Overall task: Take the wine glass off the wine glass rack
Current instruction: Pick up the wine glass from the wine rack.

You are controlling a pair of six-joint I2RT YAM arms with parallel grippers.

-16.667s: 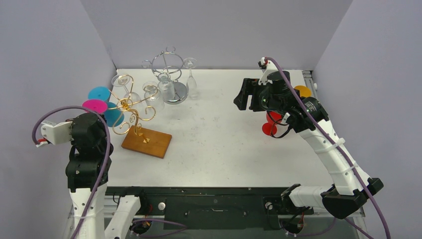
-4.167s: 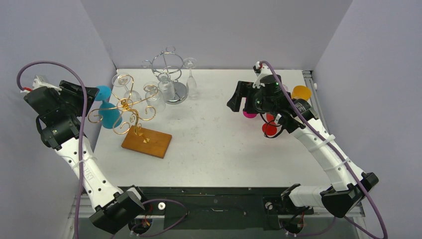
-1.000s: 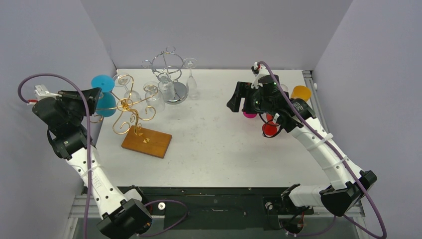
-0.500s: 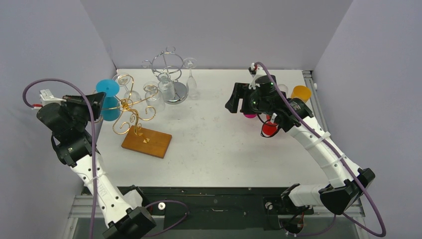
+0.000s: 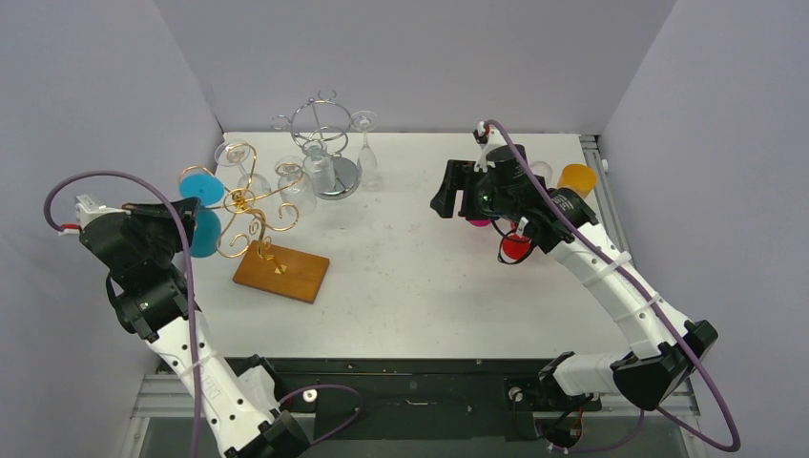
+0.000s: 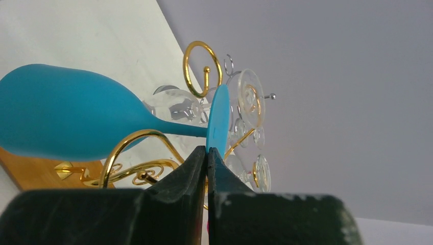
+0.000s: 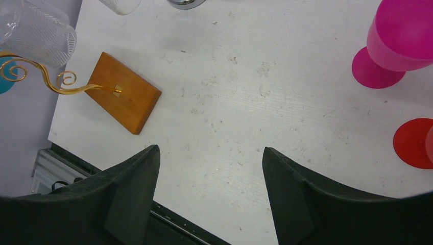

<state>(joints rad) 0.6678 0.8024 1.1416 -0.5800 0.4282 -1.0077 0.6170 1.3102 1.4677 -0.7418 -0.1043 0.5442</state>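
While unclear overhead, the left tool (image 6: 207, 153) pinches the wine glass (image 6: 61, 122) by its foot.

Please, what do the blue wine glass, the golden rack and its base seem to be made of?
The blue wine glass looks like matte plastic, or perhaps coated glass: opaque, even colour, no sharp reflections. The golden rack seems polished metal wire: thin curled rods with bright glints. Its base looks like varnished wood: warm brown, faint sheen.
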